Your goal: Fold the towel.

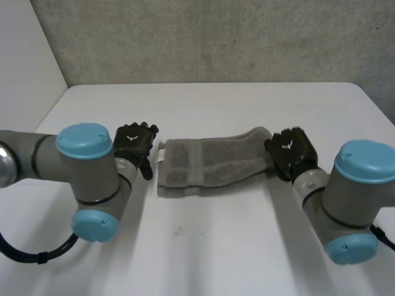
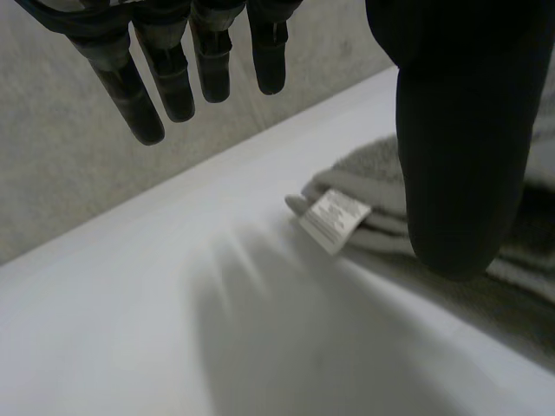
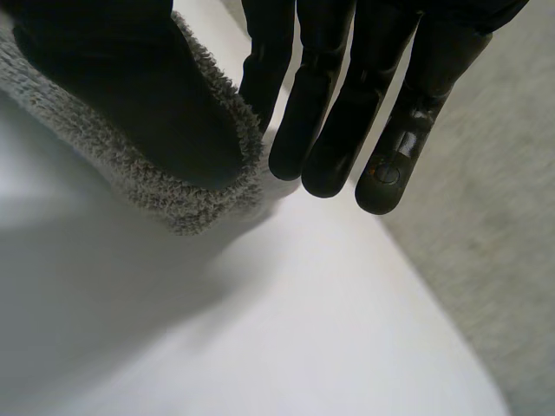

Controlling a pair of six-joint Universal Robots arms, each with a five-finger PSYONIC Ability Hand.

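Observation:
A grey towel [image 1: 210, 163] lies folded into a long strip across the middle of the white table [image 1: 216, 246]. Its right end rises off the table to my right hand [image 1: 293, 151]. In the right wrist view that end of the towel [image 3: 147, 186] sits between the thumb and the straight fingers [image 3: 329, 104], pinched there. My left hand [image 1: 134, 143] hovers just off the towel's left end, touching nothing. Its fingers [image 2: 173, 78] hang straight and apart from the thumb, beside the towel [image 2: 381, 173] and its white label [image 2: 332, 218].
A grey wall [image 1: 216, 37] runs behind the table's far edge. Bare table top lies in front of the towel, between my two arms.

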